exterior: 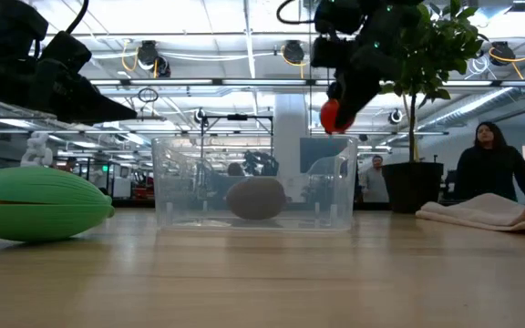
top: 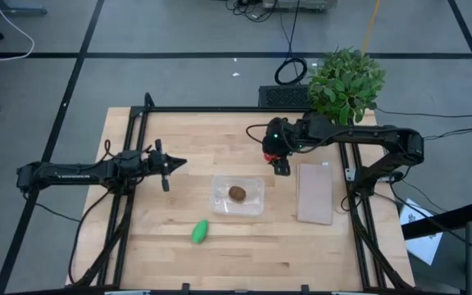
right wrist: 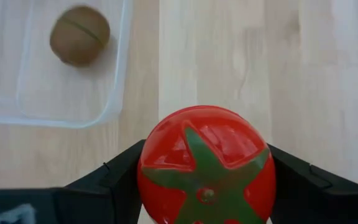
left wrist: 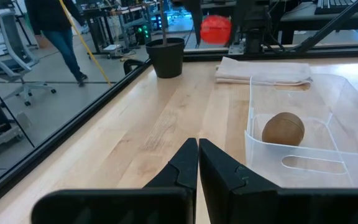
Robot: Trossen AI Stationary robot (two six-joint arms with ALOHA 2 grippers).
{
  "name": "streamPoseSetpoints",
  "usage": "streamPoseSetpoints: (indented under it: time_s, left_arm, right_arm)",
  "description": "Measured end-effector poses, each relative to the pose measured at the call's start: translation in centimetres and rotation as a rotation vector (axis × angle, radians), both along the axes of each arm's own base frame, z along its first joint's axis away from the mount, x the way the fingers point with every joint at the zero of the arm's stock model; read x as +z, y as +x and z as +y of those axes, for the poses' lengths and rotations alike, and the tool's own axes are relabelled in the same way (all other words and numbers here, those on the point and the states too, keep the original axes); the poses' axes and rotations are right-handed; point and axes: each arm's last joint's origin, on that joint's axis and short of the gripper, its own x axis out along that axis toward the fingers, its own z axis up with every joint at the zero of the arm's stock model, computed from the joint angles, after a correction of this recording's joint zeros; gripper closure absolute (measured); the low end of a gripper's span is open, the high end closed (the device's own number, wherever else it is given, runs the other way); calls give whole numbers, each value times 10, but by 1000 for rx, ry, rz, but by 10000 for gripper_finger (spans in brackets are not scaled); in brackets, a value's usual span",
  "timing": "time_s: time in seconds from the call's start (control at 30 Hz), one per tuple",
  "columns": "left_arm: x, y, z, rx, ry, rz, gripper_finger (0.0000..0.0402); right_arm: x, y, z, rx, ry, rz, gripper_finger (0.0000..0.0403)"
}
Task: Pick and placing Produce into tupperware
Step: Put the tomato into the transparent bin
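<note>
The clear tupperware (top: 252, 185) stands mid-table with the brown kiwi-like ball (top: 237, 193) resting on its floor, also seen in the right wrist view (right wrist: 79, 35). The green oblong piece (top: 200, 231) lies on the wood nearer the front edge. My right gripper (right wrist: 207, 180) hangs above the table, just beyond the tupperware's far right corner, shut on the red tomato (right wrist: 207, 165). My left gripper (left wrist: 198, 146) waits at the left side, shut and holding nothing. My right gripper pinches the tomato by two opposite sides (right wrist: 146, 180) between its two fingers (right wrist: 120, 177). The fingers slant downward from the far right. The tomato's green star-shaped top faces back toward the wrist. It hangs clear of the table (exterior: 333, 116), above and beside the tupperware.
A potted plant (top: 347, 82) stands at the far right corner. A flat whitish folded panel (top: 315, 192) lies right of the tupperware. Dark frame rails (top: 220, 109) run along the table's edges. A person (exterior: 490, 173) stands in the room beyond. Bare wood lies between tupperware and left gripper.
</note>
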Motion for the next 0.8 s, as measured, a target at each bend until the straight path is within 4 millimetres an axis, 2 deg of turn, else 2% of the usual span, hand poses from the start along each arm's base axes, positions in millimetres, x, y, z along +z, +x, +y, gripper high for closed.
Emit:
streamPoseSetpoints:
  time_s: [0.4, 0.6, 0.8]
  left_arm:
    - [0, 0, 0, 1, -4, -1, 382]
    - [0, 0, 0, 1, -4, -1, 382]
    - [0, 0, 0, 0, -1, 0, 382]
  right_arm:
    - [60, -28, 5, -20, -53, -283, 158]
    - [91, -54, 10, -55, -74, -429, 158]
    - [112, -78, 16, -75, -76, -528, 158]
